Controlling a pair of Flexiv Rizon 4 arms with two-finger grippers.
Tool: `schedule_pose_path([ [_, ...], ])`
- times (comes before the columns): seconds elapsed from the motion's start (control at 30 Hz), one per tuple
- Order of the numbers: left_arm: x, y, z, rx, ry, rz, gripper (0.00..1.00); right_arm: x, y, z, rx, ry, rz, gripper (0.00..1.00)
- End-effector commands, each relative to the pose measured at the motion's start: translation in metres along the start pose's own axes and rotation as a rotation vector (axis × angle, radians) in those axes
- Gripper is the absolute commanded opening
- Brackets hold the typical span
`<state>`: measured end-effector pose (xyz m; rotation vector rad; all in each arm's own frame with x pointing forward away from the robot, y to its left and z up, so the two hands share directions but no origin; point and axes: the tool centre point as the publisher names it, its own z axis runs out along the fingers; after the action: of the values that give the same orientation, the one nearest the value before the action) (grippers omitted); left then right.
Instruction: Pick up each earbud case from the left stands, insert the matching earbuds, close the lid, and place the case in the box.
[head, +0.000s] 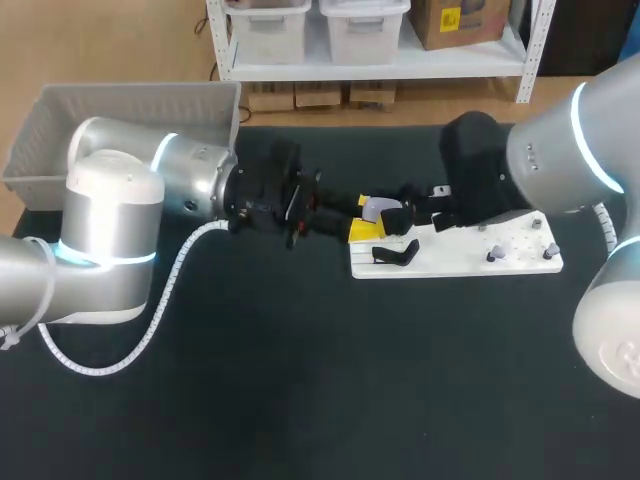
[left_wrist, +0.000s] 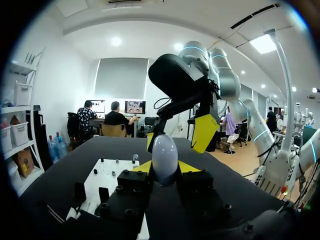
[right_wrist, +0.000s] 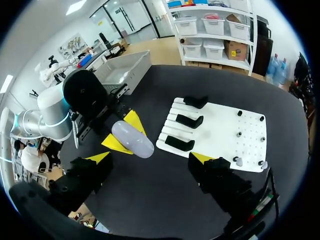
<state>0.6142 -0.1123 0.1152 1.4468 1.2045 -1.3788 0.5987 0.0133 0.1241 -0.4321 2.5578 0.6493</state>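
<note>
A pale lavender earbud case (left_wrist: 164, 157), lid closed, stands between the yellow tips of my left gripper (left_wrist: 165, 169), which is shut on it. In the head view this case (head: 378, 207) hangs over the far-left corner of the white stand board (head: 460, 262), held by the left gripper (head: 360, 226). My right gripper (head: 415, 212) faces it from the right with its jaws wide open. In the right wrist view the case (right_wrist: 132, 139) lies ahead of the open right gripper (right_wrist: 151, 159), touching neither finger. Small pale earbuds (right_wrist: 239, 161) sit on the board's pegs.
Three black stands (right_wrist: 189, 121) line one end of the white board (right_wrist: 220, 135). A grey bin (head: 120, 120) stands at the table's back left. Dark table surface spreads in front of both arms.
</note>
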Motion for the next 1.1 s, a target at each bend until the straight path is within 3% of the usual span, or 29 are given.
schedule_pose_path([
  [0.03, 0.001, 0.0, 0.0, 0.0, -0.002, 0.002, 0.0, -0.004, -0.004, 0.004, -0.01, 0.004, 0.004, 1.0],
  [0.77, 0.001, 0.0, 0.0, 0.0, -0.002, 0.002, 0.0, -0.019, -0.014, -0.001, 0.009, -0.027, 0.017, 1.0],
  [0.93, 0.001, 0.0, 0.0, 0.0, -0.002, 0.002, 0.0, -0.031, -0.011, -0.016, 0.05, -0.076, -0.017, 1.0],
  [1.1, 0.001, 0.0, 0.0, 0.0, -0.002, 0.002, 0.0, -0.033, -0.013, -0.035, 0.143, -0.094, -0.106, 1.0],
])
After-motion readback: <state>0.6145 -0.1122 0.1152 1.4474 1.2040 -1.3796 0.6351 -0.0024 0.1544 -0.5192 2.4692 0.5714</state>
